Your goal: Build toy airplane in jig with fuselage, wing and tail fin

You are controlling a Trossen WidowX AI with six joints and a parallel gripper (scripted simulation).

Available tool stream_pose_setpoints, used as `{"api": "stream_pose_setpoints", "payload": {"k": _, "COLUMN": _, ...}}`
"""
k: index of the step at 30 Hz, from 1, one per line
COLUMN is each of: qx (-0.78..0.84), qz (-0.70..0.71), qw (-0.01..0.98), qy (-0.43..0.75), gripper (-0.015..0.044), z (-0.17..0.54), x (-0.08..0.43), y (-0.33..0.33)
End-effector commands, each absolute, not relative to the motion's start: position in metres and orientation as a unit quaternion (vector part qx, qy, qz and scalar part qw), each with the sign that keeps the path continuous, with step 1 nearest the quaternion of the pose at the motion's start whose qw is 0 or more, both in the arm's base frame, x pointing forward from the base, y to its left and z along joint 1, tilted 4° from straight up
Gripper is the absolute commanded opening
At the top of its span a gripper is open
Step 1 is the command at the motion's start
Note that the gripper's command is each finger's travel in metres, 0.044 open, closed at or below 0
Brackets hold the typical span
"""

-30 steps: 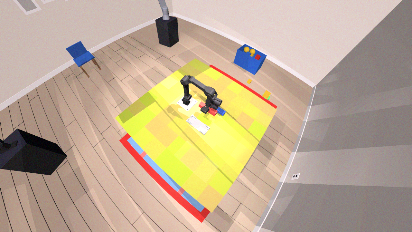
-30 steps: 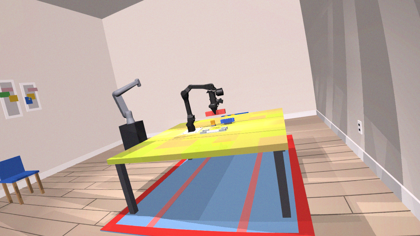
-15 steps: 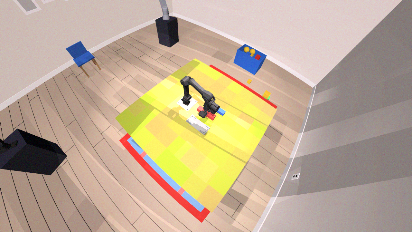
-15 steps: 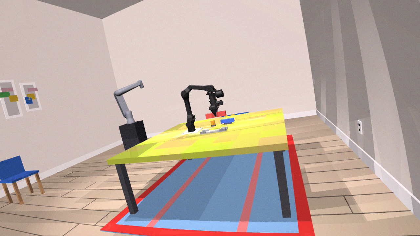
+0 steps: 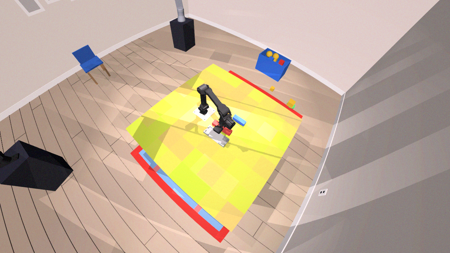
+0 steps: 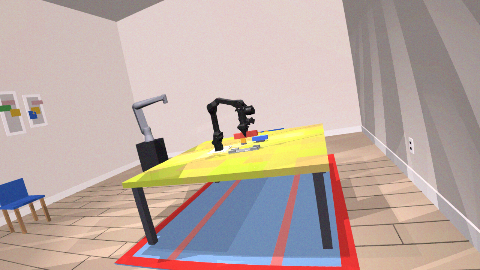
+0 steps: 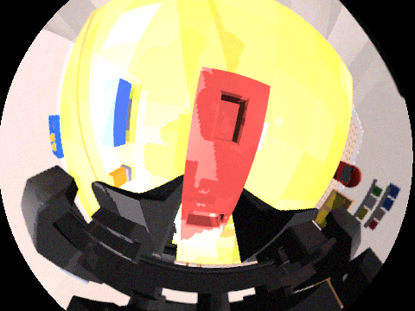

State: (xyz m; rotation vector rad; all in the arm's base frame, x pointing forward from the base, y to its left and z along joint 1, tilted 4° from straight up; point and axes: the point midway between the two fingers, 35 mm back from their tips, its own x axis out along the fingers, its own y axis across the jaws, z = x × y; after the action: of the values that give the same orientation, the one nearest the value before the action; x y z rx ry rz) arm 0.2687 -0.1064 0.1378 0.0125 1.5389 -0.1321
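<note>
My gripper [image 5: 224,126] [image 6: 244,131] [image 7: 209,203] is shut on the red fuselage [image 5: 227,130] [image 6: 239,135] [image 7: 225,142] and holds it level above the yellow table [image 5: 204,176] [image 6: 288,154]. Two rectangular sockets show in the fuselage's top in the wrist view. The grey jig [image 5: 217,137] [image 6: 249,147] lies flat on the table just below and in front of the fuselage, with its cradle empty. The blue wing [image 5: 239,119] [image 6: 259,137] [image 7: 121,113] lies on the table beside the gripper. The small orange tail fin [image 6: 243,142] [image 7: 118,176] stands on the table near the jig.
The arm's white base plate [image 5: 204,115] sits behind the jig. A blue toy bin [image 5: 272,66] [image 7: 54,136] stands on the floor past the table's far edge. A grey arm on a black pedestal [image 5: 182,31] [image 6: 151,152] stands off the table.
</note>
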Motion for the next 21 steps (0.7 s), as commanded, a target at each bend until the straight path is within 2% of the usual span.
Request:
{"api": "stream_pose_setpoints", "payload": {"k": 1, "qx": 0.005, "qz": -0.057, "qw": 0.714, "qy": 0.698, "gripper": 0.0000, "z": 0.129, "x": 0.264, "y": -0.119}}
{"api": "stream_pose_setpoints", "payload": {"k": 17, "qx": 0.002, "qz": -0.056, "qw": 0.713, "qy": 0.699, "gripper": 0.0000, "z": 0.113, "x": 0.250, "y": -0.160}}
{"api": "stream_pose_setpoints", "payload": {"k": 21, "qx": 0.002, "qz": -0.056, "qw": 0.713, "qy": 0.699, "gripper": 0.0105, "z": 0.113, "x": 0.250, "y": -0.160}}
